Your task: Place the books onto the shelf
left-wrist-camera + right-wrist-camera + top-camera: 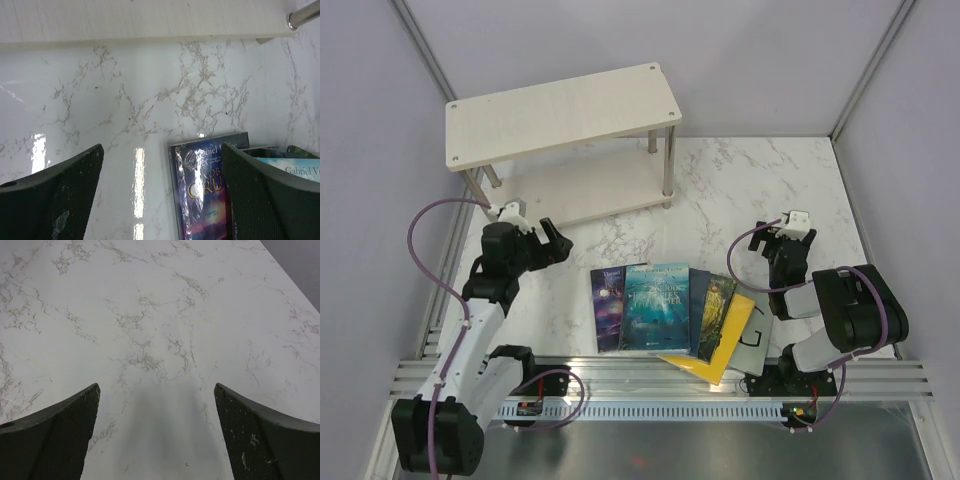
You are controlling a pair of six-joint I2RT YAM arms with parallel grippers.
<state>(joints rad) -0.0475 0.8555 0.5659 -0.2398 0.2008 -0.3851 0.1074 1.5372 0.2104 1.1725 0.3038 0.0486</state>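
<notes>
Six books (pixel 655 305) are lying fanned along the desk's (pixel 750 190) near edge, well apart from shelf (pixel 560 115); both jaws are gaping wide, empty

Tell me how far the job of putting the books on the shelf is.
Done: nothing, the shelf looks bare. In hand: nothing, left gripper and right gripper are open and empty. Left: all the books lie on the table.

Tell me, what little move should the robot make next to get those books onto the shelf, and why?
Probably the left gripper should lower over the purple book, leftmost in the overlapping row. Its jaws stand open and empty, that book lies nearest it, between its fingers in the wrist view, and no book shows on the shelf yet.
</notes>
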